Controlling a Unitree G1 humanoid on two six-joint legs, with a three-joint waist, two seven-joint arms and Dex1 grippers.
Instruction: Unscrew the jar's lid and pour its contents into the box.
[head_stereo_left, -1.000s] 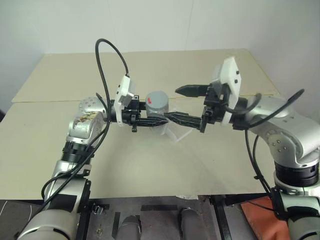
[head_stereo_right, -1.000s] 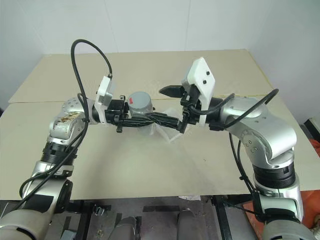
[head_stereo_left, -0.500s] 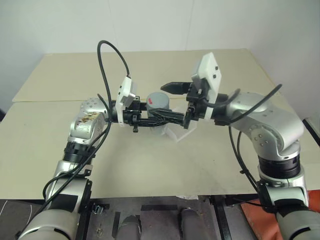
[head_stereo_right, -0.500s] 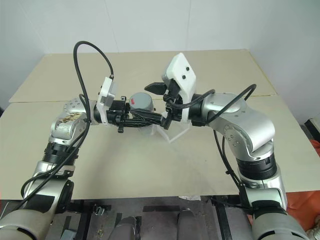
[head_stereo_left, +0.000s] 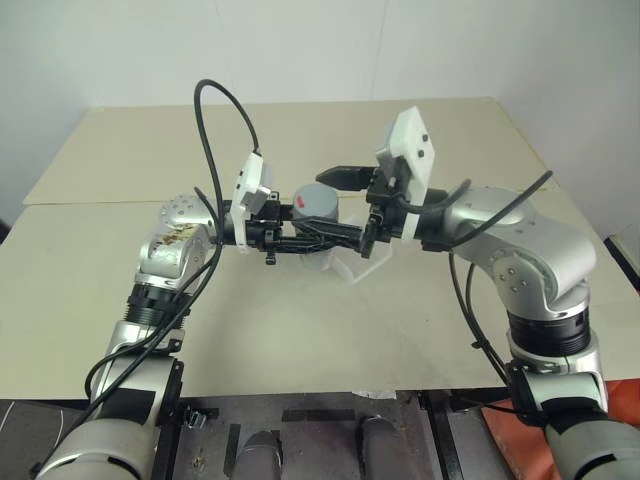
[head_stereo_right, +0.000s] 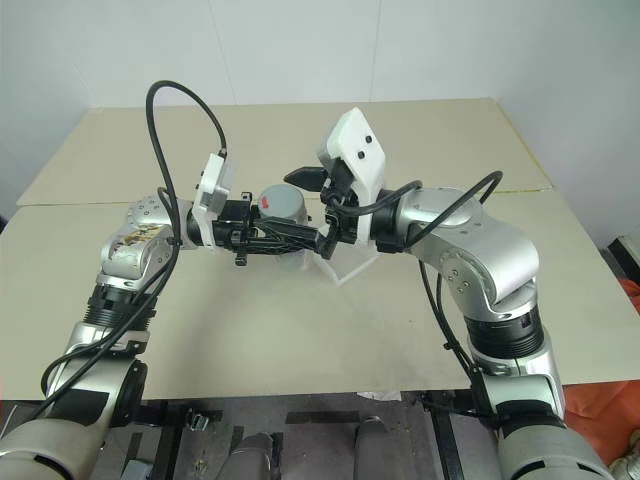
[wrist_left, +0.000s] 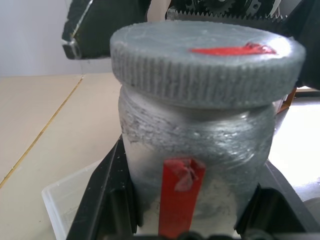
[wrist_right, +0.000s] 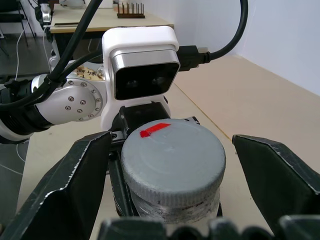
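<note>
We see the left end effector clamped on the jar; the right end effector stands apart, flanking the lid without touching it.

Upright jar, grey lid on, above box

You'll find the lid hemmed in: the right gripper has one finger on each side of it with small gaps, and the left gripper clamps the jar below. Above the lid is free; the box sits beneath.
</note>
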